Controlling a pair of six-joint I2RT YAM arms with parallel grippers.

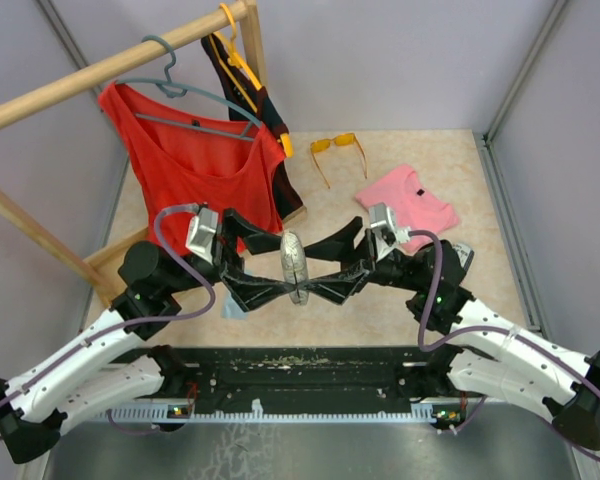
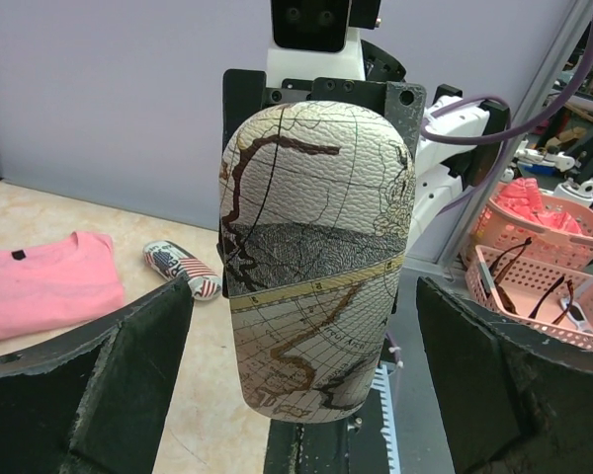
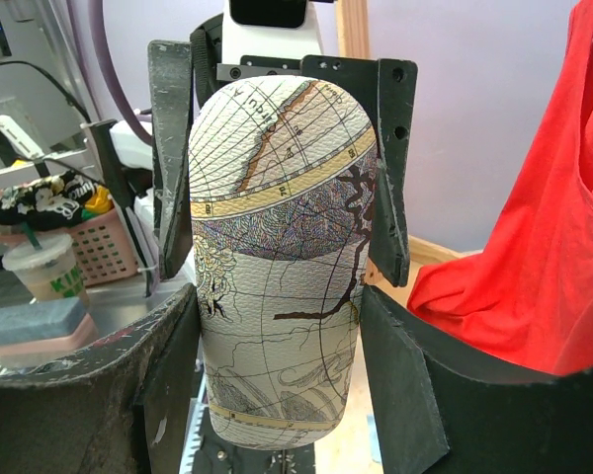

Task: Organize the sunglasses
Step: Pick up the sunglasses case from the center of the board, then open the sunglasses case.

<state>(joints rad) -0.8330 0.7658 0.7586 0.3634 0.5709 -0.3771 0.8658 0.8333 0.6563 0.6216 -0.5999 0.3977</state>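
We see the right gripper [image 3: 277, 296] clamped on a map-printed glasses case [image 3: 277, 247], its black fingers [image 3: 395, 385] pressed to the case's two long edges and holding it up clear of the table [image 1: 450, 150]; facing it, the left gripper [image 2: 304, 286] is released, its fingers [image 2: 128, 375] spread wide to either side of the same case, a sliver of background showing past the left one; from above, the two arms meet nose to nose over the near middle of the table, the case standing on edge between them; a light-blue cloth [image 1: 230, 306] lies under the left arm; a flag-patterned case [image 2: 183, 269] lies near a pink shirt [image 1: 410, 200]; the orange sunglasses [image 1: 338, 148] rest at the far side of the table, arms unfolded, just beyond the pink shirt and beside the red top [image 1: 205, 160] hanging from the wooden rack [image 1: 80, 80], well apart from both grippers.
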